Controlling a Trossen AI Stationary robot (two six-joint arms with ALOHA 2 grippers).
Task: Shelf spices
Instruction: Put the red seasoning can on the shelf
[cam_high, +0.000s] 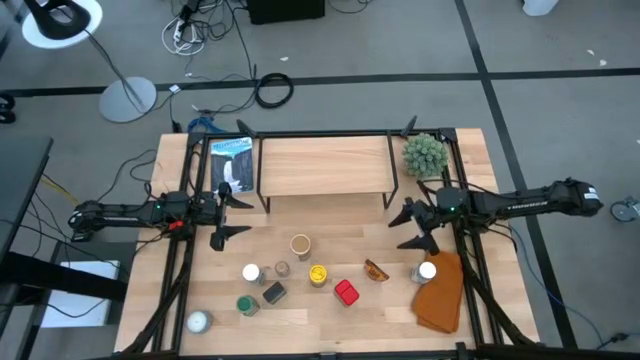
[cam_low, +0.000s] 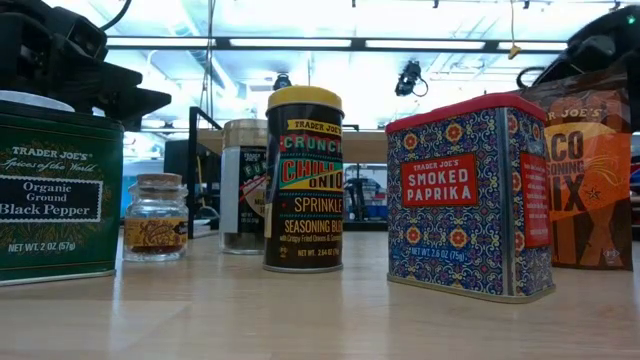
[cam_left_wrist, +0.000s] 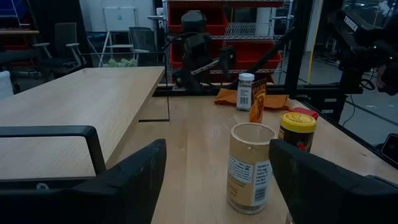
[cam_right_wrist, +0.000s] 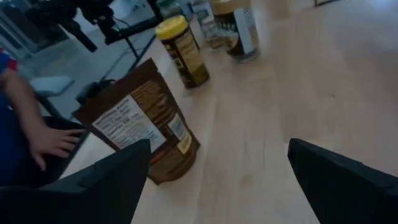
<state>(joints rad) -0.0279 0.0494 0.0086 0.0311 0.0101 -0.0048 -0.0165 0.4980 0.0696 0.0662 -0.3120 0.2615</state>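
The spices stand loose on the tabletop in front of the shelf (cam_high: 325, 165): a tan jar (cam_high: 300, 245), a yellow-lidded jar (cam_high: 318, 274), a red tin (cam_high: 346, 292), a green tin (cam_high: 247, 305), a brown packet (cam_high: 376, 270) and a white-capped bottle (cam_high: 427, 270). My left gripper (cam_high: 238, 217) hovers open at the shelf's left front corner, level, with the tan jar (cam_left_wrist: 250, 168) ahead of it. My right gripper (cam_high: 400, 228) hovers open at the shelf's right front corner, tipped slightly down toward the brown packet (cam_right_wrist: 143, 130). Neither holds anything.
An orange-brown cloth (cam_high: 440, 290) lies at the near right under the white-capped bottle. A green plant (cam_high: 423, 155) stands to the right of the shelf, and a picture card (cam_high: 232, 165) to its left. A person's hand (cam_right_wrist: 43, 140) shows beyond the table edge.
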